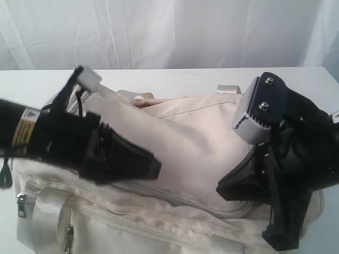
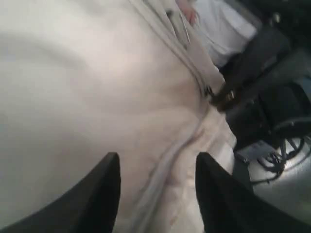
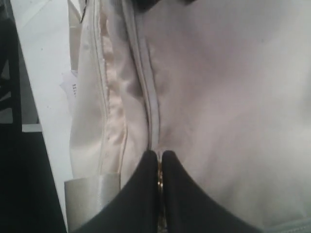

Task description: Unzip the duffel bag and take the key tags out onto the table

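**Right gripper clamping the zipper pull on the duffel bag**

The right gripper (image 3: 159, 156) is clenching its two black fingers (image 3: 138, 199) tightly together on a thin sliver of metal, the zipper pull (image 3: 158, 177). The grey zipper tape (image 3: 146, 73) is running away from the fingertips as one narrow line across the cream fabric. In the exterior view this gripper is pressing down on the right part of the bag's top.

The left gripper (image 2: 158, 158) is hanging released. Its fingers are standing well apart close over the bag's top panel, and a raised fold or seam of fabric is passing beneath the gap. It is reaching in from the left over the middle of the bag, apart from the right gripper.

The duffel bag (image 1: 190, 143) is lying on the white tabletop (image 1: 175, 79) and filling most of the near part of the exterior view. A satin webbing handle (image 1: 45, 217) is looping down its front at the lower left, beside a small metal slider (image 1: 21, 203). A white curtain (image 1: 159, 32) is hanging behind the tabletop.
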Controlling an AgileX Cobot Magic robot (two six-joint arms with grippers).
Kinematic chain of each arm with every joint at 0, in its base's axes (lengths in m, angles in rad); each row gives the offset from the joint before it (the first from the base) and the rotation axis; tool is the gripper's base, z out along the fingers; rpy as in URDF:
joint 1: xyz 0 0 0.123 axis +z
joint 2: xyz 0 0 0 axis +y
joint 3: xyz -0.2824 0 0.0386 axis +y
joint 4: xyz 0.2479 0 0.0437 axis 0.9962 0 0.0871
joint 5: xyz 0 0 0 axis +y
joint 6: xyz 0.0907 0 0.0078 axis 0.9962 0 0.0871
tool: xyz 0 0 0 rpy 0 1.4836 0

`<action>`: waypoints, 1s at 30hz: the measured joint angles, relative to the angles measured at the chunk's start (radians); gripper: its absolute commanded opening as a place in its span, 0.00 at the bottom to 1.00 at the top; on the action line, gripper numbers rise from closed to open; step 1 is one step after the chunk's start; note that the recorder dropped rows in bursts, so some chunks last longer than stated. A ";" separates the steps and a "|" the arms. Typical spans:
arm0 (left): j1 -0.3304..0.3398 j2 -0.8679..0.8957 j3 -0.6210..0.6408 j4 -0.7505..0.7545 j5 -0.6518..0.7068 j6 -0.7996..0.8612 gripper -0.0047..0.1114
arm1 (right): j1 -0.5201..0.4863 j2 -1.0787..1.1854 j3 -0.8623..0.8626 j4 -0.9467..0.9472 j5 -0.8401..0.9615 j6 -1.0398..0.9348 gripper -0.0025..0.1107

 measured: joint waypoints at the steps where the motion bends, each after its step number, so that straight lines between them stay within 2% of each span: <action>1: -0.019 -0.007 0.037 0.000 0.000 0.025 0.49 | 0.000 0.000 0.000 0.004 -0.010 0.000 0.02; 7: -0.138 -0.019 0.160 -0.114 0.003 0.196 0.49 | 0.000 0.000 0.000 0.028 -0.036 0.036 0.06; 9: -0.187 -0.019 0.172 -0.162 0.020 0.253 0.49 | 0.000 0.000 0.000 0.047 -0.036 0.045 0.17; 12: -0.226 -0.019 0.174 -0.239 0.066 0.317 0.49 | 0.000 0.000 0.000 0.105 -0.036 0.048 0.40; 14: -0.248 -0.019 0.174 -0.294 0.082 0.376 0.49 | 0.000 0.000 0.000 0.136 -0.036 0.051 0.47; 20: -0.280 -0.019 0.174 -0.410 0.135 0.588 0.49 | 0.000 -0.044 0.000 0.144 -0.159 0.070 0.46; 24: -0.397 -0.019 0.174 -0.503 0.224 0.846 0.49 | 0.000 -0.138 0.000 -0.002 -0.289 0.285 0.46; 30: -0.528 -0.019 0.174 -0.750 0.382 1.206 0.49 | 0.000 -0.247 0.000 -0.248 -0.269 0.611 0.46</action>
